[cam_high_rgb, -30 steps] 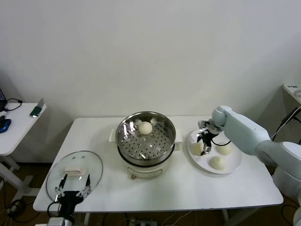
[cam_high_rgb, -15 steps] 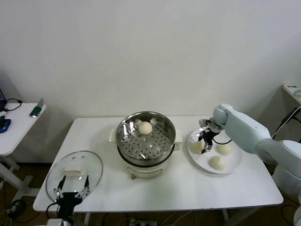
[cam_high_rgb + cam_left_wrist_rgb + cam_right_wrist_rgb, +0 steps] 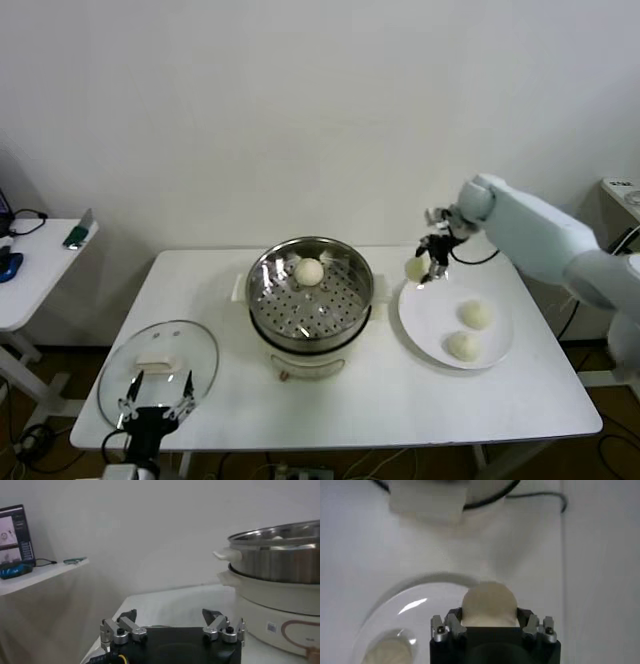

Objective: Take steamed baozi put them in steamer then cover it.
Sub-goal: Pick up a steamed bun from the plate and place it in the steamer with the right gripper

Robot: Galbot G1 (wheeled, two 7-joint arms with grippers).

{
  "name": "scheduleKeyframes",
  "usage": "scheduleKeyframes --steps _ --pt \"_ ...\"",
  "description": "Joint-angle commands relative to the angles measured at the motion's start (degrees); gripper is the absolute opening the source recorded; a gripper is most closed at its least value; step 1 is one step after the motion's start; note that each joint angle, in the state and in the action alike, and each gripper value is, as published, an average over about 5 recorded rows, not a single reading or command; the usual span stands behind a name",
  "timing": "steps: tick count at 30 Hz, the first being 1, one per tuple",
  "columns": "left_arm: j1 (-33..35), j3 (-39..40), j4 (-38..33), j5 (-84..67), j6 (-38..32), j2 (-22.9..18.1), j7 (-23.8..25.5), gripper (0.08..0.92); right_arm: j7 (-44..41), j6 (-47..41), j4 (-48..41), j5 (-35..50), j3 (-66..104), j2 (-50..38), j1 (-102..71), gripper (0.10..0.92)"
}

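Your right gripper [image 3: 428,268] has its fingers clamped on one steamed baozi [image 3: 416,268], lifted above the edge of the white plate [image 3: 430,325], between the plate and the steamer [image 3: 310,293]. Two baozi [image 3: 475,314] lie on the plate and one [image 3: 309,271] sits inside the steamer. Your left gripper [image 3: 155,398] waits at the worktop's [image 3: 350,405] near edge, fingers apart, over the cover [image 3: 158,368].

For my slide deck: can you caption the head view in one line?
Right gripper lifts a baozi above the plate beside the steamer; left gripper waits open by the glass cover.
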Motion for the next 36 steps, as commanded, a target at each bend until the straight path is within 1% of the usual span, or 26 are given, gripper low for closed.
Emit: scheduleKeyframes --steps 1,6,15,20,29,36 --pt "0.04 0.64 -0.96 0.42 0.03 -0.38 -0.01 0.823 0.62 -2.78 3.87 19.06 -13.35 4.2 16.58 0.705" --pt "0.42 1.72 -2.09 0.63 0.04 0.05 -0.34 0.823 2.61 -5.6 6.85 28.59 -18.77 11.29 20.74 0.712" --pt "0.48 2.87 -3.98 4.39 -0.11 -0.04 0.26 0.823 7.95 -9.63 11.83 34.21 -21.2 19.65 19.12 0.712" --pt "0.92 2.68 -4.31 4.75 -0.42 0.25 0.36 0.823 10.04 -10.59 12.85 34.67 -22.76 22.57 16.71 0.712" --pt "2.05 1.99 -4.32 4.4 -1.2 0.14 0.17 0.823 11.89 -10.91 11.36 34.96 -26.69 26.95 11.57 0.712" --pt "1.6 0.97 -4.42 4.09 -1.22 0.85 -0.1 0.823 12.37 -10.92 10.98 33.76 -28.11 27.29 8.43 0.712"
